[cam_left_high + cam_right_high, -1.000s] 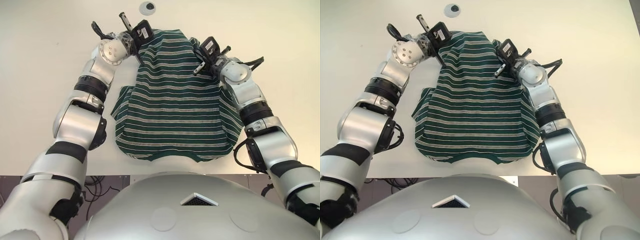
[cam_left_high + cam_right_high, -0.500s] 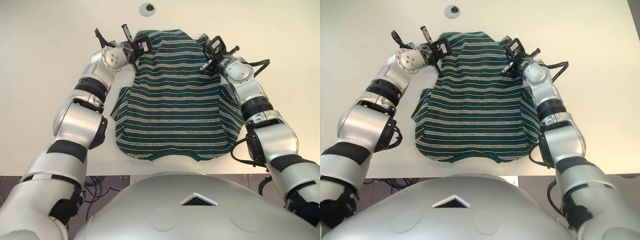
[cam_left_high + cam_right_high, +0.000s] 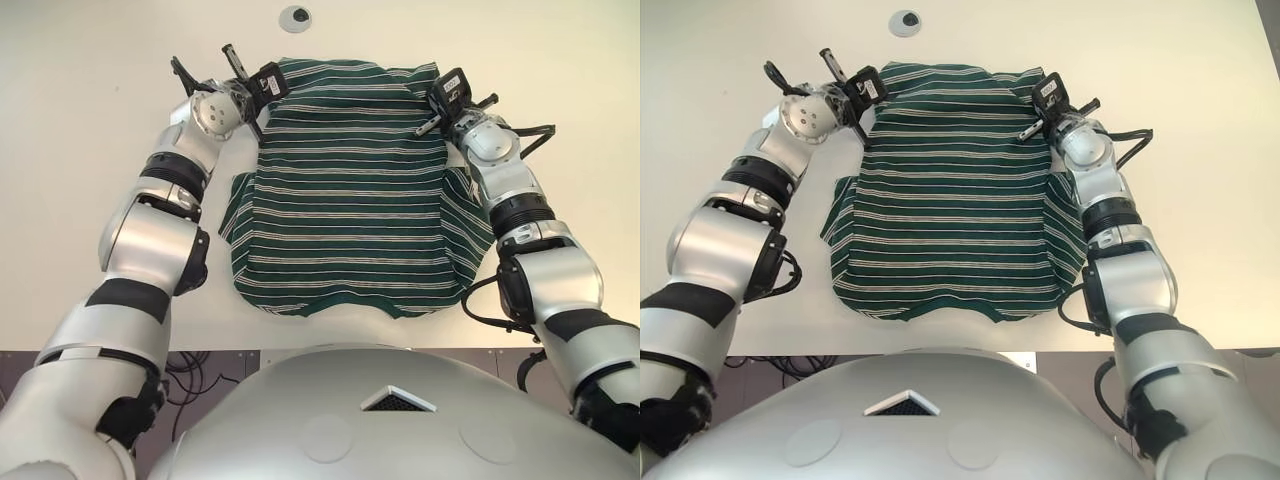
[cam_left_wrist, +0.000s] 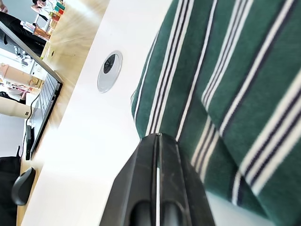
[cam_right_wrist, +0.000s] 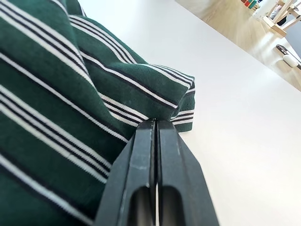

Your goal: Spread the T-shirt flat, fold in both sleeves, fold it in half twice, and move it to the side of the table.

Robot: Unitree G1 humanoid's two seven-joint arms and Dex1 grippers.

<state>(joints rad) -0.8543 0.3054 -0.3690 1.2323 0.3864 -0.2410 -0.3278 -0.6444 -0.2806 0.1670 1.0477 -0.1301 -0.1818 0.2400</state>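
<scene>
A dark green T-shirt [image 3: 350, 200] with white stripes lies on the white table [image 3: 90, 90], its hem toward the far side and its neckline by the near edge. My left gripper [image 3: 264, 92] is shut on the shirt's far left corner; in the left wrist view its fingertips [image 4: 157, 137] are pressed together against the striped fabric [image 4: 235, 94]. My right gripper [image 3: 438, 106] is shut on the far right corner, and the right wrist view shows its tips [image 5: 154, 122] closed on the folded hem edge [image 5: 181, 96]. Both sleeves bulge out at the sides.
A round grey cable grommet [image 3: 295, 15] sits in the tabletop just beyond the shirt's far edge. The table's front edge [image 3: 130, 349] runs close below the neckline. Bare table lies to the left and right of both arms.
Both grippers have moved apart, drawing the shirt's far edge wider and straighter. The cloth's far half now lies flatter.
</scene>
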